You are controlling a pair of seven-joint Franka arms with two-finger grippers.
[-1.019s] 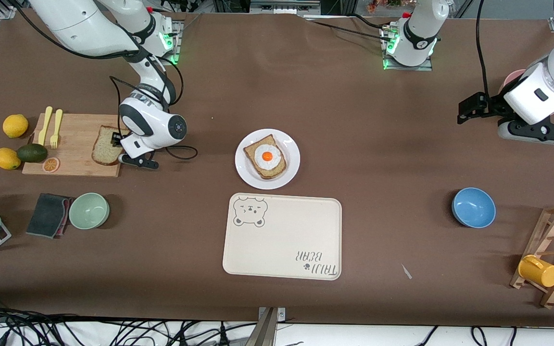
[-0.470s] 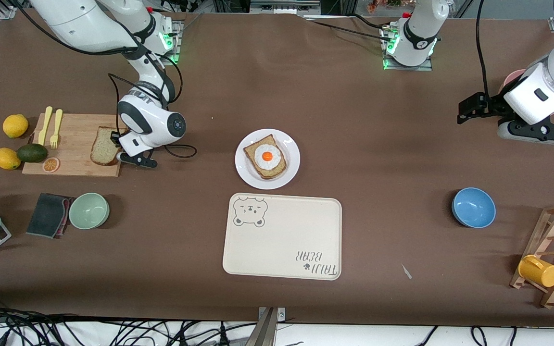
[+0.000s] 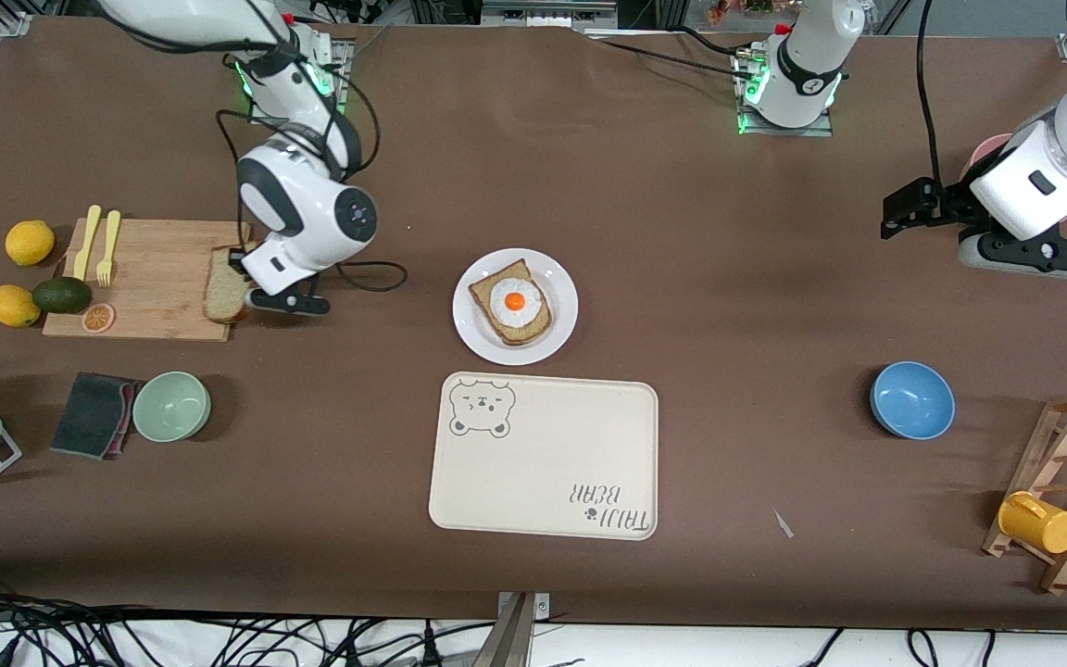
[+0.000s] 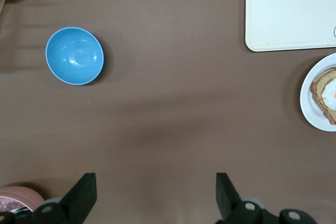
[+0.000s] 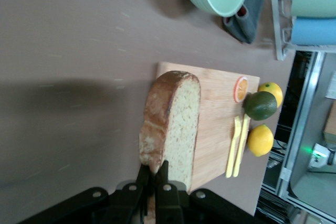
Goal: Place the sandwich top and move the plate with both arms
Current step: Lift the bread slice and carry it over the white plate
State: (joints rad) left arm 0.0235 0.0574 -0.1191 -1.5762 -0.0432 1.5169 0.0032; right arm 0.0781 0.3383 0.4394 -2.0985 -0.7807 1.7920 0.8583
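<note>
Bread [image 3: 223, 295], the sandwich top, sat clamped on edge in my right gripper [image 3: 239, 283], lifted over the end of the cutting board [image 3: 140, 278] that faces the plate. In the right wrist view the fingers [image 5: 163, 184] were pinched tight on the crust and the slice [image 5: 172, 124] hung tilted, so I judged the pickup done and the carry just starting.

Next I needed to swing it over to the plate [image 3: 567, 315], level it, and lay it on the egg slice [image 3: 512, 303] squarely; a lopsided release could leave it sliding off the egg. The table between board and plate showed nothing in the path.

My left gripper [image 3: 902, 215] waited over bare table at the left arm's end, its fingers [image 4: 79, 198] spread wide with nothing between them. It would be needed later for the plate. The tray [image 3: 543, 456] lay just beside the plate, nearer the camera.

Around the board: two lemons [image 3: 30, 243], an avocado [image 3: 62, 295], an orange slice [image 3: 98, 318], a yellow fork and knife [image 3: 98, 243]. A green bowl [image 3: 171, 406] and cloth [image 3: 94, 414] lay nearer the camera, a blue bowl [image 3: 912, 399] and mug rack [image 3: 1066, 500] toward the left arm's end.
</note>
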